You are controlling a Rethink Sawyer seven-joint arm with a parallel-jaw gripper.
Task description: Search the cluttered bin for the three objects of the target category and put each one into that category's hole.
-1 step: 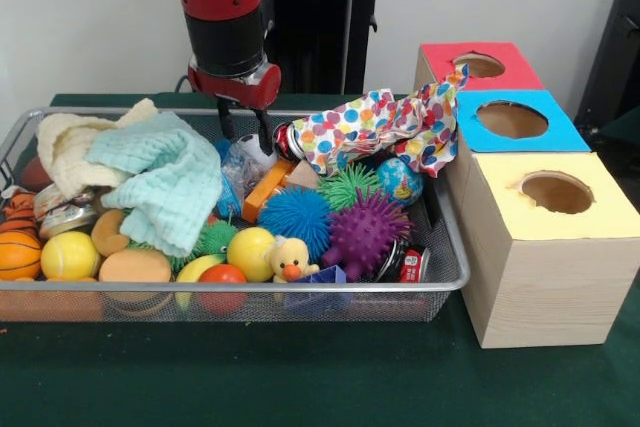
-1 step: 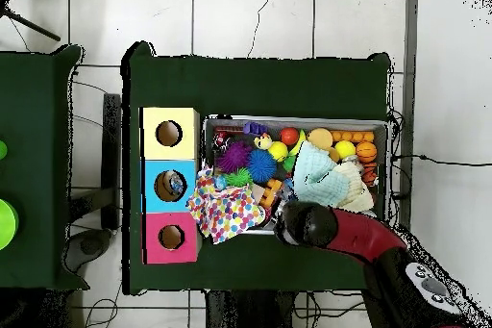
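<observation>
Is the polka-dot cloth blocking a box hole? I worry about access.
No: the polka-dot cloth drapes against the boxes' side; all three holes show open.

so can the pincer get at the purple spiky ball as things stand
Probably yes: the purple spiky ball lies uncovered on top of the pile, and the pincer hangs nearby with open space between them.

The red and black robot arm [image 1: 215, 7] comes down from the top of the front view and ends in a round red wrist collar [image 1: 236, 84]. Below the collar hangs the gripper [image 1: 246, 133] with two thin black fingers [image 1: 264, 131] pointing straight down, with a small gap between them. In the overhead view the arm [image 2: 360, 238] reaches in from the lower right, and its dark rounded end covers the gripper.
</observation>
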